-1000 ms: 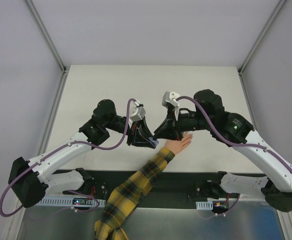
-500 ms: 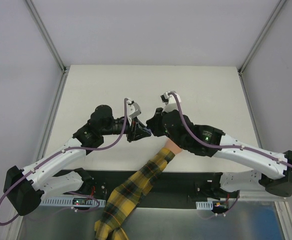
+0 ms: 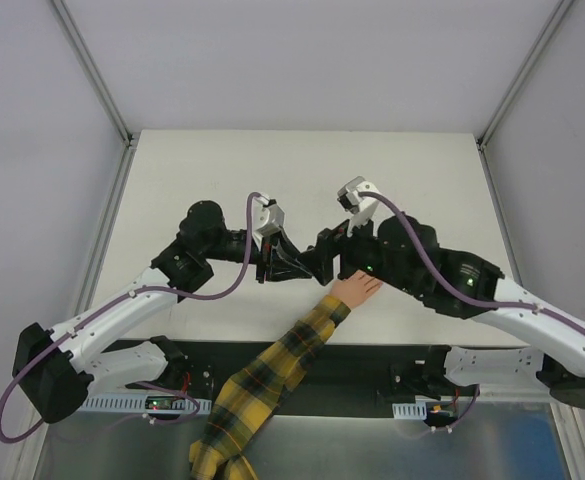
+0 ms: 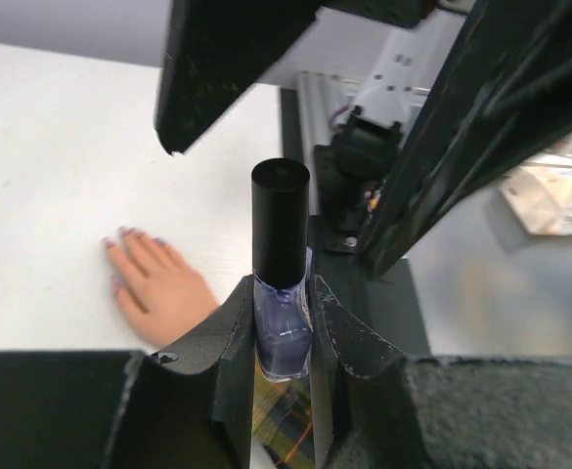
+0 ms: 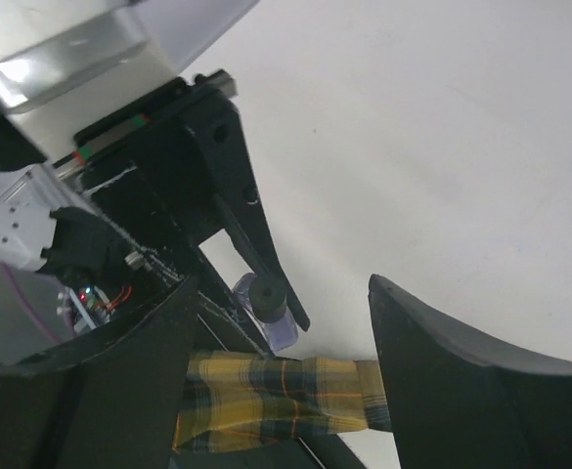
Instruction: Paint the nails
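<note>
My left gripper is shut on a small purple bottle with a black cap, held upright above the table. The same bottle shows in the right wrist view. My right gripper is open, its wide-spread fingers hanging just beyond the cap without touching it. A peach hand lies flat on the table under both grippers, its arm in a yellow-and-black plaid sleeve. The nails show at the fingertips, tinted purple.
The white table stretches away behind the grippers, with pale walls on three sides. The black base rail runs along the near edge, and the sleeve crosses it.
My right gripper has gone from shut to open, and it has turned, mostly in place. The left gripper has kept hold of the bottle and barely moved.
</note>
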